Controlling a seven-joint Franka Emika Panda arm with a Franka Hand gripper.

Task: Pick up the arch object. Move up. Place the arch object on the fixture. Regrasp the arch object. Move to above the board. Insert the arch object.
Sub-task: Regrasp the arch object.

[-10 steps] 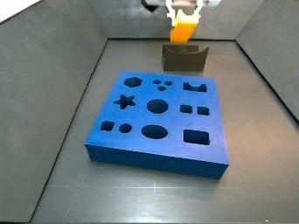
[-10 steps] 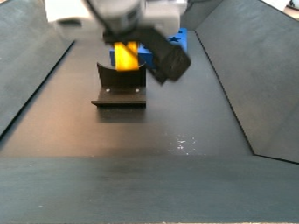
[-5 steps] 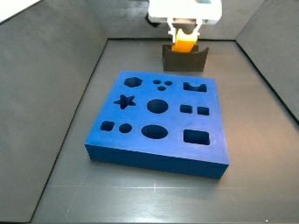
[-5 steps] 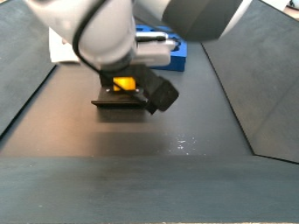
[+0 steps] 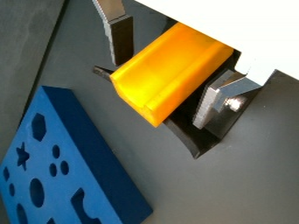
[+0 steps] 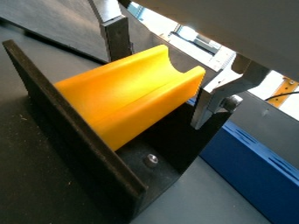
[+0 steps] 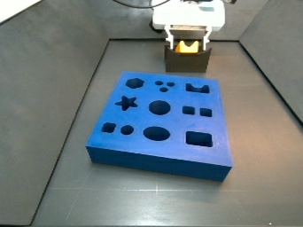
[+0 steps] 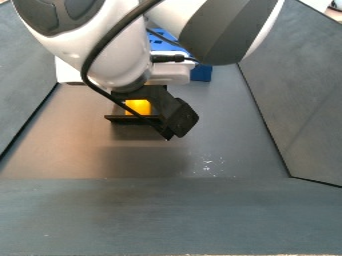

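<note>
Placement on the fixture point(image 6: 82, 149) is the step I judge in hand. My gripper point(image 6: 162, 68) sits low over it, silver fingers point(image 6: 114, 35) open around the arch object point(image 6: 128, 94), a glossy yellow-orange block resting against the matte dark bracket. Next I'd regrasp. The thick blue board point(image 7: 162, 119) lies near.

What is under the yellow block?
The dark fixture is under and beside the arch object, between the open gripper fingers. The block rests on it.
</note>
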